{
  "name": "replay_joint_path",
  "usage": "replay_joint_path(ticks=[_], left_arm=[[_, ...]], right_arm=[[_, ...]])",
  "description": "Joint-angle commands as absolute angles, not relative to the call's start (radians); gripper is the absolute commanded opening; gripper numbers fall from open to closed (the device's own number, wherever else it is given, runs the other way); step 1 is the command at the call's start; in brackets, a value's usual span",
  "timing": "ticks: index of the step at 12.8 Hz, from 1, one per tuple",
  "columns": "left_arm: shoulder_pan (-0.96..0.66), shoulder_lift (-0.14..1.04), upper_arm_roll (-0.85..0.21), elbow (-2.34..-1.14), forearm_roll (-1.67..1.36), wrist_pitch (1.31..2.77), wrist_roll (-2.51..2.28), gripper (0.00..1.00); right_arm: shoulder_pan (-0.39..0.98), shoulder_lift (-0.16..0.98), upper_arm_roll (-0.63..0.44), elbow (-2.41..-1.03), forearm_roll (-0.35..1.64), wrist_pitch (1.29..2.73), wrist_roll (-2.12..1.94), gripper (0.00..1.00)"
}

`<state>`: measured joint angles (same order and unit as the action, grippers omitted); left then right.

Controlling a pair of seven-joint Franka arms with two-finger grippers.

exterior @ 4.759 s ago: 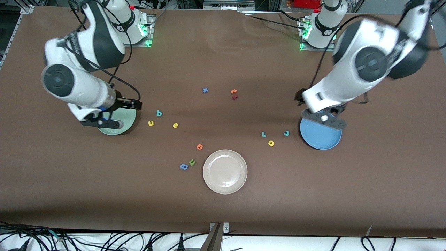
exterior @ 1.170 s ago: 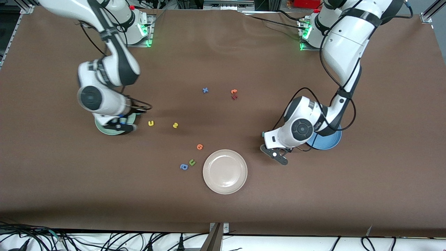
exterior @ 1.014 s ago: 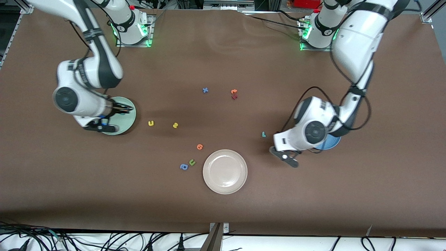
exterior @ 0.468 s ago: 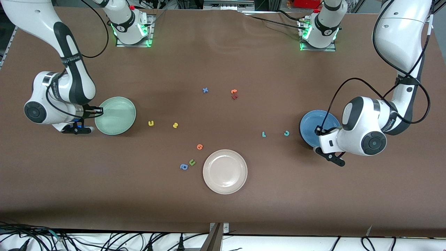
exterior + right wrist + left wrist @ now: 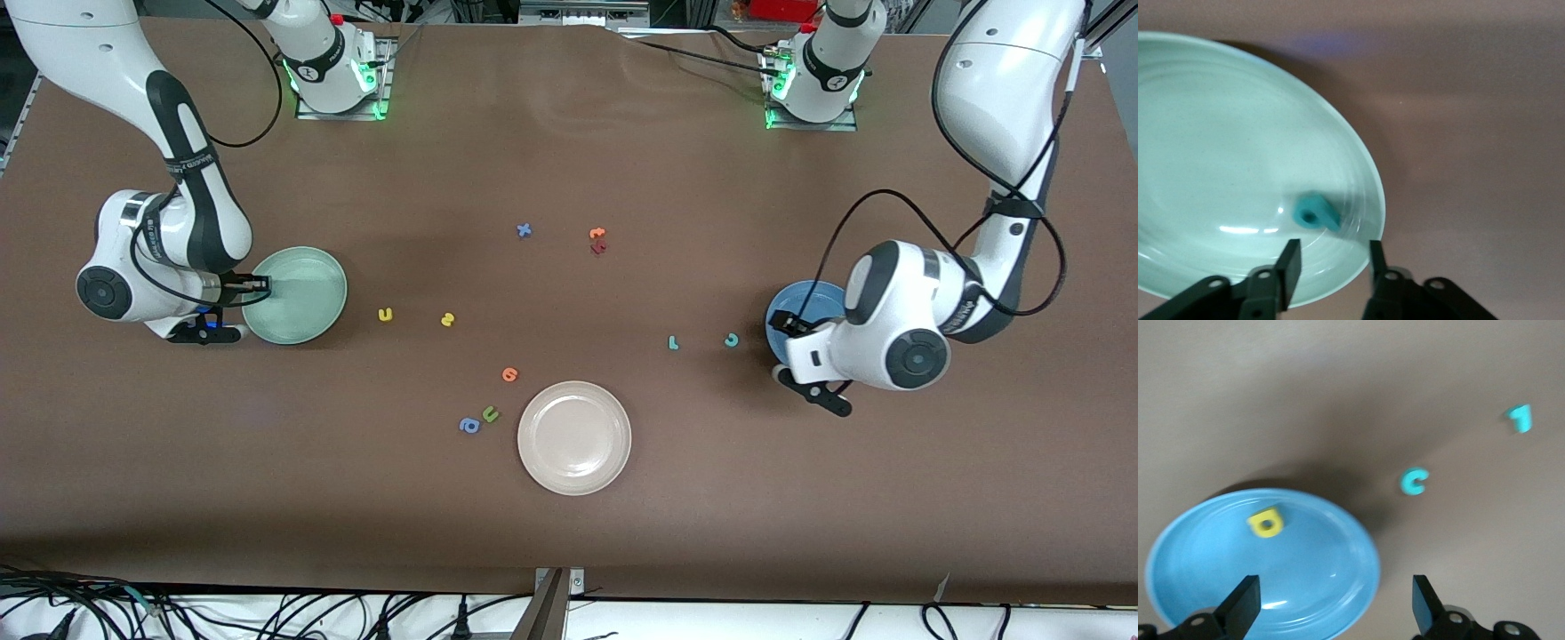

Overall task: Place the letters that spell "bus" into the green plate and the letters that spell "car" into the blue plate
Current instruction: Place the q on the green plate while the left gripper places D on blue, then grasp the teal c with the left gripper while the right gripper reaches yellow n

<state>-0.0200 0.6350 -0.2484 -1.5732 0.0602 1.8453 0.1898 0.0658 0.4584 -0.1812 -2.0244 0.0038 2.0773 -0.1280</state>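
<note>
Fingers of the left gripper stand wide apart and hold nothing, above the edge of the round mid-blue plate, where the small yellow foam "a" already lies. The right gripper has its fingers partly open and empty, over the rim of the round pale mint-green plate, with the teal foam "b" loose inside.

On the brown tabletop the teal "c" and the teal "r" wait beside the blue plate. The yellow "u" and the yellow "s" wait beside the green plate.

A risk, I think, is a wrong pick: the green "u", the blue "a" and the orange letter lie near the cream plate. Such tiny letters may also slip from the fingers, and the "c" is close to the blue rim. Nothing blocks the way.
</note>
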Motion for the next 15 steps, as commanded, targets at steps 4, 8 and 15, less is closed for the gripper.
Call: replay_joint_path(ticks=[4, 8, 15], left_arm=[[-0.107, 0.638, -0.25, -1.774, 0.119, 2.199, 0.075, 0.72], [-0.107, 0.641, -0.252, -1.841, 0.225, 2.298, 0.068, 0.52], [-0.117, 0.64, -0.252, -1.852, 0.227, 2.309, 0.032, 0.12]], right_arm=[[0.077, 0.38, -0.056, -1.938, 0.017, 1.978, 0.041, 0.98], [0.083, 0.397, 0.092, -1.872, 0.018, 1.979, 0.299, 0.98], [0.219, 0.526, 0.109, -1.882, 0.017, 2.21, 0.31, 0.72]])
